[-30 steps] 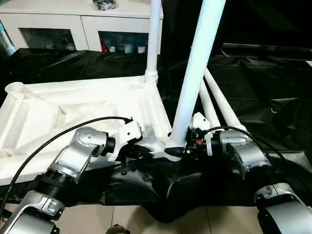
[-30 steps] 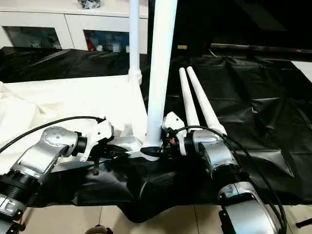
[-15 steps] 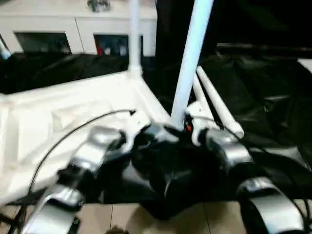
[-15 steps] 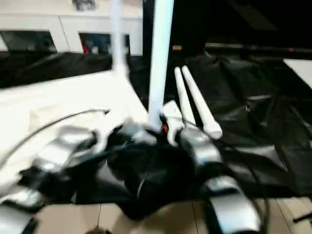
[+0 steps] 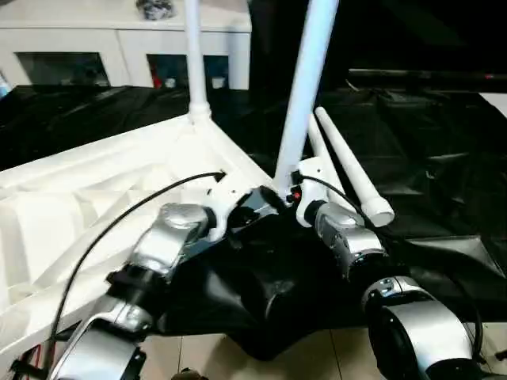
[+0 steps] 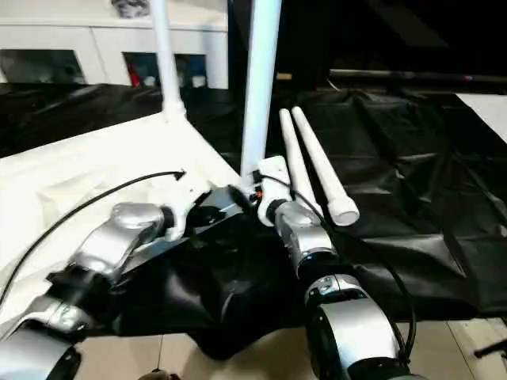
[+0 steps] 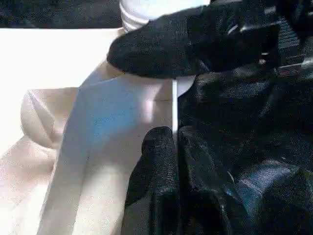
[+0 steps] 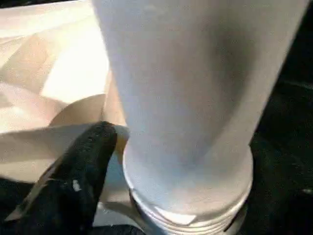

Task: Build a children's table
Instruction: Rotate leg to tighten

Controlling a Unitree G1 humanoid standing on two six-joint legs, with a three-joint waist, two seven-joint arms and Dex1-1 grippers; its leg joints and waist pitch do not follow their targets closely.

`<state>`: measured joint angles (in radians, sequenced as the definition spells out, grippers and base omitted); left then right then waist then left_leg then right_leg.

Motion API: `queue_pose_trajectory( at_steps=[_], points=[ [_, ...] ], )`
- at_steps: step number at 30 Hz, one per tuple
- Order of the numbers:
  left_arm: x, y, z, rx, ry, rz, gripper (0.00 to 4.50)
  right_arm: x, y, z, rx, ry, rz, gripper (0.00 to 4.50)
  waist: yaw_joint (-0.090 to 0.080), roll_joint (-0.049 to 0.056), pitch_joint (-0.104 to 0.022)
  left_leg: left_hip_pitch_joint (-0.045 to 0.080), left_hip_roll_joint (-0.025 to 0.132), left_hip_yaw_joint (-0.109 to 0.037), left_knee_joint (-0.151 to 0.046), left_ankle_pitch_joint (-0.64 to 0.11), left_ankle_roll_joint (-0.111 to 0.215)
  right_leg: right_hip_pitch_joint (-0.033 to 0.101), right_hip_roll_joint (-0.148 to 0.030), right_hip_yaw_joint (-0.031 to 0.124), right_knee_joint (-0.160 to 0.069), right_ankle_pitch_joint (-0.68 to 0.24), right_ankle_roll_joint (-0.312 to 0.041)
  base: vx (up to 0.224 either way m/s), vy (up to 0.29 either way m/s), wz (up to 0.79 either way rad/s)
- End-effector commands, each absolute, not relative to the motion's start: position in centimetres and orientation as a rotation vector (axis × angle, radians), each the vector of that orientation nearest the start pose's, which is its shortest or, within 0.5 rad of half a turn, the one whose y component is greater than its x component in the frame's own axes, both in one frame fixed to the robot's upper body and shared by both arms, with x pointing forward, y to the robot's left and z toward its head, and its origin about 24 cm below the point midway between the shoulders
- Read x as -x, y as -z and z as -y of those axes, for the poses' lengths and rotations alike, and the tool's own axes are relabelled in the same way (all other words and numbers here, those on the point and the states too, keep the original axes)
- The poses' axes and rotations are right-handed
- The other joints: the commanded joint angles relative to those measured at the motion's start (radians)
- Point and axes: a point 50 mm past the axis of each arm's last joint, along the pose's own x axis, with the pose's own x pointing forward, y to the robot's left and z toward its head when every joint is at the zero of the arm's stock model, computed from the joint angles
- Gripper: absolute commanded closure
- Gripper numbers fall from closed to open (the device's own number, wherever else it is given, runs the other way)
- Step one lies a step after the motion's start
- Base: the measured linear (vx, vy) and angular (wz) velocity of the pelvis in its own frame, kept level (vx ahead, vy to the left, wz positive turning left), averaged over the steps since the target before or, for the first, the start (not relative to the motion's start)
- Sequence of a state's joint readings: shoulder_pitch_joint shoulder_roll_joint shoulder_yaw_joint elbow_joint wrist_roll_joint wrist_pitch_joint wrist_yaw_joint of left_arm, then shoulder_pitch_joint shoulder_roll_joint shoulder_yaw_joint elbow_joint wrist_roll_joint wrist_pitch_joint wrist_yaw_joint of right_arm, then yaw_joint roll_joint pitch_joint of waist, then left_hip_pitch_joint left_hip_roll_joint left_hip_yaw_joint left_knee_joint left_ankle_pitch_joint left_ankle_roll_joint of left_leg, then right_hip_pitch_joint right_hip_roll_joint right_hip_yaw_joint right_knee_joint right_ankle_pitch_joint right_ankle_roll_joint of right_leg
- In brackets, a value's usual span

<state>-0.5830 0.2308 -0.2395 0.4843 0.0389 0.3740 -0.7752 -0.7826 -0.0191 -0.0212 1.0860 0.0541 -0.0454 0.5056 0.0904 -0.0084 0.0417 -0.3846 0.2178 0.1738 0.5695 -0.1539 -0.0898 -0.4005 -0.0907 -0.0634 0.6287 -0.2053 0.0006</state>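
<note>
Now the left gripper [image 7: 174, 138] has its fingers [image 7: 159, 161] pressed together at the near corner of the tabletop [image 5: 95, 198], a thin white edge of the rim running down to them; whether that edge is actually pinched I cannot tell; a second ago this gripper sat at the same place on the rim, by the corner. The right gripper [image 5: 283, 192] has swung round to come at the base of the near leg [image 5: 305, 87] more from the front than from the side; whether it grips the leg or has let go I cannot tell. Outward, the leg stands in its corner socket as it did before, threads showing at its foot; so it looks planted but perhaps not fully home. A far leg [image 5: 194, 55] is already upright; two loose legs [image 5: 352, 166] lie on the black cloth [image 5: 428, 158] just beside, so roughly half the job remains.
</note>
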Motion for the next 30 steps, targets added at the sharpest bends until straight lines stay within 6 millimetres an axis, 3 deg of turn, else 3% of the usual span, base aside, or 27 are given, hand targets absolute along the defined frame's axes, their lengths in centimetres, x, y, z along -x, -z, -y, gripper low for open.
queue_pose_trajectory(
  at_steps=[1, 3, 8, 12, 17, 19, 30],
  points=[
    [-32.3, -6.1, -8.5, -0.280, 1.076, -0.359, 4.50, -34.7, -3.1, 5.8, 0.019, -0.870, -0.300, 0.57, 0.004, 0.001, -0.064, 0.014, 0.009, 0.005, -0.057, -0.194, 0.028, 0.049, -0.044, 0.034, -0.072, -0.059, -0.219, 0.000, 0.000, 0.00],
    [-31.9, -6.1, -9.0, -0.296, 1.123, -0.359, 4.50, -34.3, -3.3, 6.5, 0.071, -0.980, -0.279, 0.57, 0.005, 0.002, -0.063, 0.013, 0.010, 0.006, -0.056, -0.191, 0.044, 0.051, -0.044, 0.035, -0.071, -0.041, -0.228, 0.000, 0.000, 0.00],
    [-31.0, -6.2, -10.1, -0.312, 1.216, -0.373, 4.50, -33.3, -3.5, 8.2, 0.111, -1.170, -0.280, 0.57, 0.008, 0.003, -0.061, 0.016, 0.013, 0.006, -0.057, -0.210, 0.049, 0.050, -0.043, 0.034, -0.071, -0.061, -0.239, 0.000, 0.000, 0.00],
    [-30.1, -6.4, -10.9, -0.321, 1.312, -0.390, 4.50, -32.2, -3.8, 9.9, 0.095, -1.332, -0.327, 0.57, 0.020, 0.002, -0.061, 0.017, 0.015, 0.007, -0.056, -0.197, 0.067, 0.051, -0.039, 0.032, -0.067, -0.040, -0.248, 0.000, 0.000, 0.00],
    [-29.3, -6.3, -12.0, -0.341, 1.384, -0.423, 4.50, -31.8, -3.9, 10.9, 0.113, -1.392, -0.354, 0.57, 0.025, 0.002, -0.061, 0.018, 0.016, 0.008, -0.057, -0.209, 0.052, 0.048, -0.042, 0.034, -0.068, -0.076, -0.248, 0.000, 0.000, 0.00],
    [-29.2, -6.3, -12.3, -0.349, 1.391, -0.429, 4.50, -31.7, -4.0, 11.0, 0.119, -1.407, -0.362, 0.88, 0.023, 0.002, -0.061, 0.019, 0.015, 0.008, -0.057, -0.208, 0.047, 0.047, -0.042, 0.034, -0.068, -0.073, -0.248, 0.000, 0.000, 0.00],
    [-29.2, -6.5, -12.9, -0.341, 1.382, -0.431, 4.50, -31.1, -3.7, 10.1, 0.091, -1.433, -0.381, 1.66, 0.027, -0.001, -0.062, 0.020, 0.014, 0.008, -0.057, -0.198, 0.039, 0.046, -0.043, 0.035, -0.067, -0.071, -0.244, 0.000, 0.000, 0.00]
  ],
)
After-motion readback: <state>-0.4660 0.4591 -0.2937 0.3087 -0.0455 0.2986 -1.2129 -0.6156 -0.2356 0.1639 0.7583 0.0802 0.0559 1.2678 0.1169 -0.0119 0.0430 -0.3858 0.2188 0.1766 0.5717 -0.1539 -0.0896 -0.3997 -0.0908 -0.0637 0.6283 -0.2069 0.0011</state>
